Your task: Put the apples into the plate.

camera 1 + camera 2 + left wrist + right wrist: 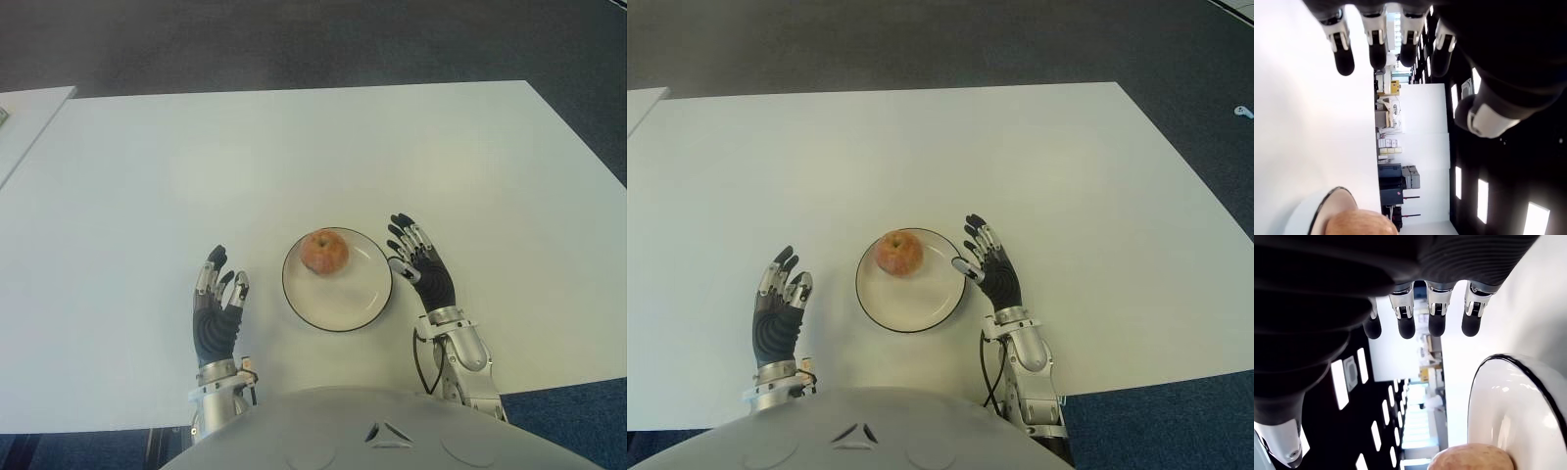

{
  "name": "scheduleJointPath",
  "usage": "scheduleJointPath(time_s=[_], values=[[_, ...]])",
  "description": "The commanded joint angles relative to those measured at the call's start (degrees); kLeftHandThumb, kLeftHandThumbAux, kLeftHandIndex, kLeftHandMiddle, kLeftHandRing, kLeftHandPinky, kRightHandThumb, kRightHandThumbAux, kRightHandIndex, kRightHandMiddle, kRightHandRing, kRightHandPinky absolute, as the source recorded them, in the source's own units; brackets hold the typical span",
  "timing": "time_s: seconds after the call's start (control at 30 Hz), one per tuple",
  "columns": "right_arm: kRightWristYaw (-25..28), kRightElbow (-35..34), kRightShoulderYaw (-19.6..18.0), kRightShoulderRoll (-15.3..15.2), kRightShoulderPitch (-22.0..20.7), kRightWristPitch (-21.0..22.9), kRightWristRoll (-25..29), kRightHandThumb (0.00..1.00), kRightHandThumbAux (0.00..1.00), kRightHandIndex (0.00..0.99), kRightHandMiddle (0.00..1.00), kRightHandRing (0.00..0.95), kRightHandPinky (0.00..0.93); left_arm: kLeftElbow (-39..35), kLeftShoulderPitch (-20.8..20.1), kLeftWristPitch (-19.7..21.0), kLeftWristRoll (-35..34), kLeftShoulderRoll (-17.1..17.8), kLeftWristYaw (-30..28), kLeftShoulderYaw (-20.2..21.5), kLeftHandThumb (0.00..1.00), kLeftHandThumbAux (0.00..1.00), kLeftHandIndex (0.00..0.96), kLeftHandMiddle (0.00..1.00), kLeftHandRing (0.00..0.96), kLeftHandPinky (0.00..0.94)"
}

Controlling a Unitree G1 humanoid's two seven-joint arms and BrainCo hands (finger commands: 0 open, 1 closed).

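A reddish apple (324, 252) sits inside the white, dark-rimmed plate (345, 304), toward its far left part; the same apple (1471, 458) shows in the right wrist view. My left hand (217, 305) is to the left of the plate, fingers spread, holding nothing. On the plate's right, close to the rim, my right hand (419, 262) stands open, and its fingers (1436, 316) are straight and empty in its wrist view. Only one apple is in view.
The white table (294, 157) stretches far ahead and to both sides. A second white surface (24, 113) shows at the far left corner. Dark carpet lies beyond the table's edges.
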Motion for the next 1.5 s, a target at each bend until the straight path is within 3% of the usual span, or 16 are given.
scheduleJointPath(time_s=[0.03, 0.27, 0.4, 0.7, 0.93, 1.5], values=[[0.4, 0.1, 0.3, -0.6, 1.1, 0.6, -0.1, 0.229, 0.597, 0.001, 0.000, 0.000, 0.009, 0.4, 1.3, -1.5, -0.4, -3.6, 0.5, -3.3, 0.222, 0.574, 0.196, 0.101, 0.107, 0.178], [0.9, 3.2, -0.2, -1.0, 0.4, -1.0, 0.2, 0.246, 0.581, 0.013, 0.000, 0.000, 0.027, 4.2, 0.3, -5.2, -3.2, -1.7, -2.4, -3.3, 0.200, 0.492, 0.152, 0.102, 0.106, 0.145], [1.7, 4.0, -0.6, -1.1, 0.6, -1.7, 1.0, 0.271, 0.569, 0.014, 0.004, 0.000, 0.039, 8.8, -1.4, -10.0, -2.3, 0.0, -3.9, -2.2, 0.185, 0.466, 0.140, 0.090, 0.085, 0.113], [2.7, 5.1, -1.3, -1.2, 1.9, -4.0, 1.2, 0.280, 0.552, 0.022, 0.001, 0.000, 0.003, 13.8, -1.3, -15.4, 1.2, -1.1, -2.7, -1.2, 0.144, 0.430, 0.129, 0.079, 0.066, 0.107], [2.9, 6.0, -1.3, -1.6, 2.5, -4.7, 0.8, 0.247, 0.578, 0.014, 0.000, 0.000, 0.000, 16.2, -1.4, -17.5, 4.3, -3.4, -0.3, -0.8, 0.132, 0.424, 0.132, 0.079, 0.058, 0.089], [2.3, 9.8, -0.8, -0.5, 0.7, -5.7, 0.8, 0.240, 0.606, 0.003, 0.000, 0.000, 0.007, 19.4, -2.7, -18.8, 3.4, -3.1, 0.7, 1.3, 0.138, 0.418, 0.176, 0.088, 0.054, 0.087]])
